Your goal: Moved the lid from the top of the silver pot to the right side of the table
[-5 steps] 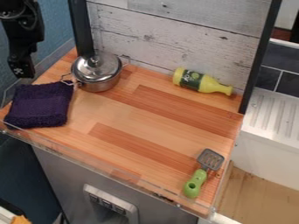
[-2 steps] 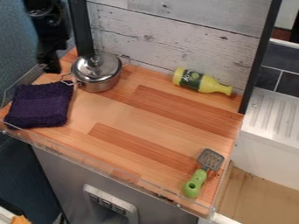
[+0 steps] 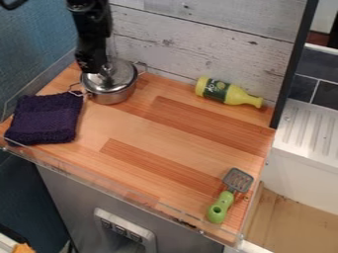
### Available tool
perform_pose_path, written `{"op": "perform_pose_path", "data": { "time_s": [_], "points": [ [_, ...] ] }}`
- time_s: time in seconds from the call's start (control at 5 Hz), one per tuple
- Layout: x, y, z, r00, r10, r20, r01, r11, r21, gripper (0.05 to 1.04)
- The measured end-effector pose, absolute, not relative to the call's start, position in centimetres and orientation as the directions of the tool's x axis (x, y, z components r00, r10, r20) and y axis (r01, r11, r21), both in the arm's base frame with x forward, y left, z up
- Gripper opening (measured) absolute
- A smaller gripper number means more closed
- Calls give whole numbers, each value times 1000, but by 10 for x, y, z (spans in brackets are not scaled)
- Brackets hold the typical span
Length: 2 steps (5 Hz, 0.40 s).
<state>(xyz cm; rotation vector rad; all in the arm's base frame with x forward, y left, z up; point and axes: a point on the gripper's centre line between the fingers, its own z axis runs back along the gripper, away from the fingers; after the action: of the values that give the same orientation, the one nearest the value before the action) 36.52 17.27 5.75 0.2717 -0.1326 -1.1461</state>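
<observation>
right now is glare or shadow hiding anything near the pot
In the camera view, bright reflections streak the shiny lid of the pot, but its rounded outline stays readable; also in the camera view, the black claw is so dark that its details merge, and it covers part of the lid.

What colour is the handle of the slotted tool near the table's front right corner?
The handle is light green, seen best in the current camera view.
</observation>
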Motion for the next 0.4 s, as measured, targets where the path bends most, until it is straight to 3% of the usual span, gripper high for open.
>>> {"op": "perform_pose_path", "data": {
  "time_s": [0.4],
  "points": [
    [379, 166, 38, 366, -929, -60, 909, 343, 235, 982]
  ]
}}
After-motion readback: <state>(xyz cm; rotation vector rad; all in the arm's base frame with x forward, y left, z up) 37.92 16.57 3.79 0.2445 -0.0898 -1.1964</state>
